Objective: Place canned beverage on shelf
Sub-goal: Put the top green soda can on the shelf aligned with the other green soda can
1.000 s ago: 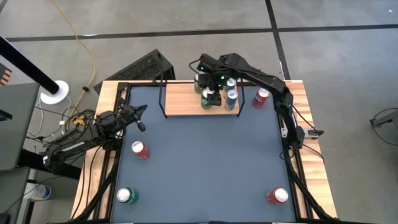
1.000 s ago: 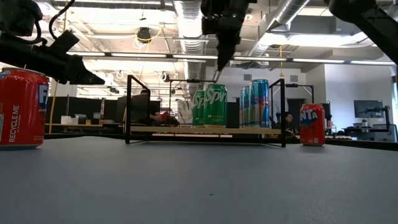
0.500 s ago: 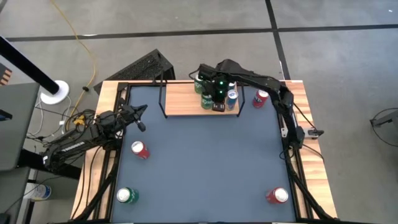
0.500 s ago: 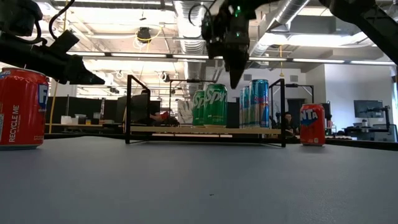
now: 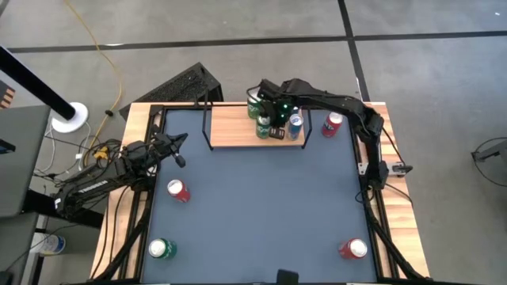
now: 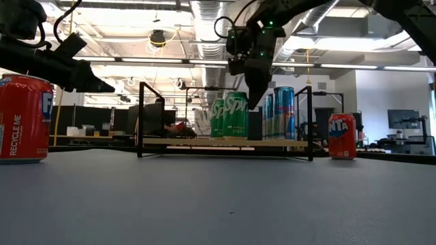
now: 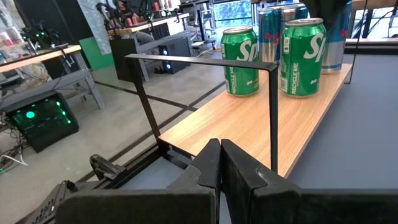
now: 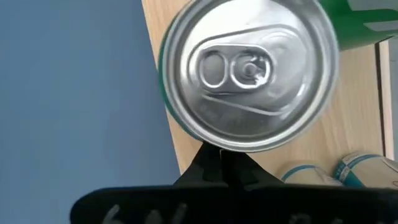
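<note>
High view: right tool [image 5: 276,125], open earlier, now closed empty above shelf [image 5: 234,127].

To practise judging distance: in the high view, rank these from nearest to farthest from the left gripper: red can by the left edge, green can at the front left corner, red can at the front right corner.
From the left gripper:
1. Red can by the left edge, just in front of it.
2. Green can, front left corner.
3. Red can, front right corner, across the table.

Green can [image 5: 264,127] upright — on shelf [image 5: 230,131]
</note>
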Tool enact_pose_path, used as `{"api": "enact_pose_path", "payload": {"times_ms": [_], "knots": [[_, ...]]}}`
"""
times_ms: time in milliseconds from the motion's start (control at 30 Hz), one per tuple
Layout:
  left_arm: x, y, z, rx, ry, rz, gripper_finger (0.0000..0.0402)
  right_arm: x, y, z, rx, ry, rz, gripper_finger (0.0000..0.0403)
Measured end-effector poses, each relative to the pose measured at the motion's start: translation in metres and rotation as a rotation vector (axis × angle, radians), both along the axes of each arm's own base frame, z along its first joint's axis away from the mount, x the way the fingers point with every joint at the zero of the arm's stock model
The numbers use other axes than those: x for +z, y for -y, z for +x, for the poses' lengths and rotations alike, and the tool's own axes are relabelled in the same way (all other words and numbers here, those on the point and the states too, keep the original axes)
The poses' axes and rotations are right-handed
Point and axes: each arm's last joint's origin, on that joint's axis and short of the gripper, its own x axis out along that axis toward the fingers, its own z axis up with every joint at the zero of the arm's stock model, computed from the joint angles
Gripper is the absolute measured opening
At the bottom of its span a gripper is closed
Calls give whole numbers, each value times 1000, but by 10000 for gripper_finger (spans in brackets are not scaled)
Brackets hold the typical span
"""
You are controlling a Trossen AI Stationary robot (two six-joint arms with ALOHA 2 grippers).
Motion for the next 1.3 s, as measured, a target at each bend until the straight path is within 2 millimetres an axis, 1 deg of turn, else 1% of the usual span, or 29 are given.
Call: {"api": "enact_pose_path", "payload": {"times_ms": [233, 367, 600, 1000, 1200, 1300], "knots": [[0, 0, 0, 0, -1, 0, 0, 1, 4, 2, 1, 42, -2, 0], [0, 0, 0, 0, 0, 0, 0, -1, -5, 1, 18, -3, 30, 0], [0, 0, 0, 0, 0, 0, 0, 0, -14, 9, 78, 26, 10, 0], [0, 0, 0, -1, 0, 0, 0, 4, -6, 20, 97, 151, -67, 0], [0, 0, 0, 0, 0, 0, 0, 3, -8, 17, 101, 117, -49, 0], [0, 0, 0, 0, 0, 0, 0, 3, -9, 18, 100, 130, -38, 0]]}}
